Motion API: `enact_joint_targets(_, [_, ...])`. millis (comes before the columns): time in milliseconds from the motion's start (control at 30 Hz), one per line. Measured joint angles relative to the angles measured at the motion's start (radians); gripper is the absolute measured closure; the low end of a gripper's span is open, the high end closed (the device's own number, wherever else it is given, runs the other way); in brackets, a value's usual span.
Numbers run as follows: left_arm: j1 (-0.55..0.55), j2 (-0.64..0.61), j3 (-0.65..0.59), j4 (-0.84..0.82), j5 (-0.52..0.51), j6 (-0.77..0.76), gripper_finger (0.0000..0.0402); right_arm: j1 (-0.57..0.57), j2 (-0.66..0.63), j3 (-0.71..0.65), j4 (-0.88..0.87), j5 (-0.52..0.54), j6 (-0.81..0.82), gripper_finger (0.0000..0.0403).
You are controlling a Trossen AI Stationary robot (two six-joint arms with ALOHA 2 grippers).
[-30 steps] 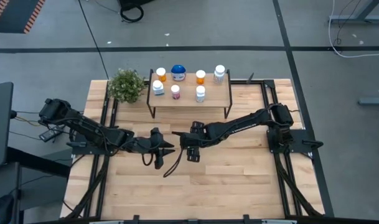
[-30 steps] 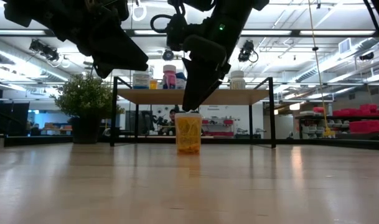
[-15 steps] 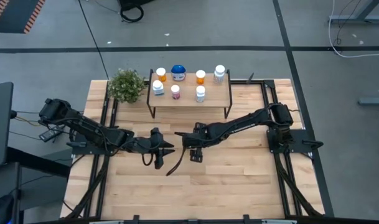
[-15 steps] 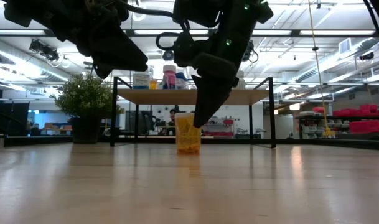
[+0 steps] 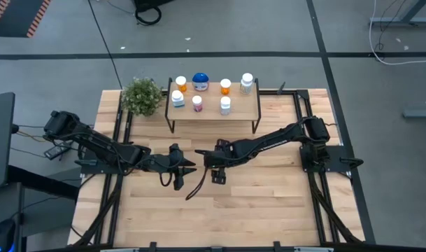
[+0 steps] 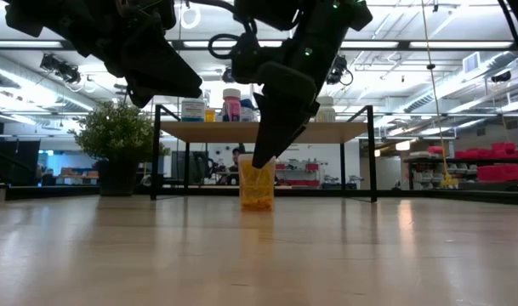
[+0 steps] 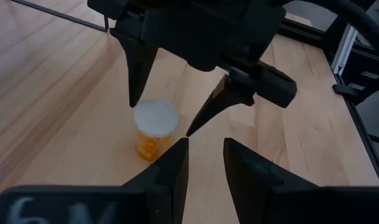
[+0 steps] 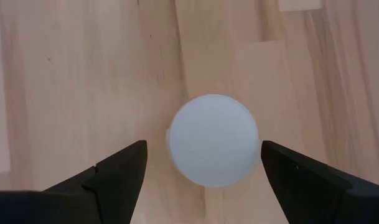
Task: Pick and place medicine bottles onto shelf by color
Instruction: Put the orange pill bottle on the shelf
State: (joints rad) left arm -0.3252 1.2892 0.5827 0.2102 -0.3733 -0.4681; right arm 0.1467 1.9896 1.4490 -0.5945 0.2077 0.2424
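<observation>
Bench (image 5: 268,203): light wood planks, visible grain, dark metal rails along both sides.

Orange bottle (image 6: 258,184) stands upright on the bench at mid-table, well in front of the shelf. Short cylinder, translucent orange body with pills inside, flat round white cap. Same one in the left wrist view (image 7: 155,130) and, cap only, from straight above in the right wrist view (image 8: 213,139).

Right claw (image 8: 205,168) is directly over that bottle, pointing down, fingers spread wide. One dark wedge-shaped finger (image 8: 117,167) on each side of the cap, clear gap on one side, barely any on the other, no contact. Holds nothing. In the low view its tips (image 6: 267,153) sit about level with the cap.

Left claw (image 7: 205,158) hovers just beside the bottle on the left arm's side, aimed at it. Fingers only narrowly parted, nothing between them.

Shelf (image 5: 240,110) at the far edge of the bench: flat light-wood board on thin black legs. Seven bottles on top in two rows. Back row: orange (image 5: 181,83), wide blue-lidded one (image 5: 200,82), orange (image 5: 225,86), clear-white (image 5: 247,82). Front row: bluish-white (image 5: 178,98), pink (image 5: 196,103), white (image 5: 225,105). All upright.

Leafy green potted plant (image 5: 142,96) just beside the shelf's left end.
</observation>
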Motion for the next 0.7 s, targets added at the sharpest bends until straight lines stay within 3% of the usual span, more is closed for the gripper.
enact_joint_targets(700, [0.0, 0.0, 0.0, 0.001, 0.0, -0.015, 0.0294, 0.006, 0.0, 0.0, 0.0, 0.0, 0.016, 0.0079])
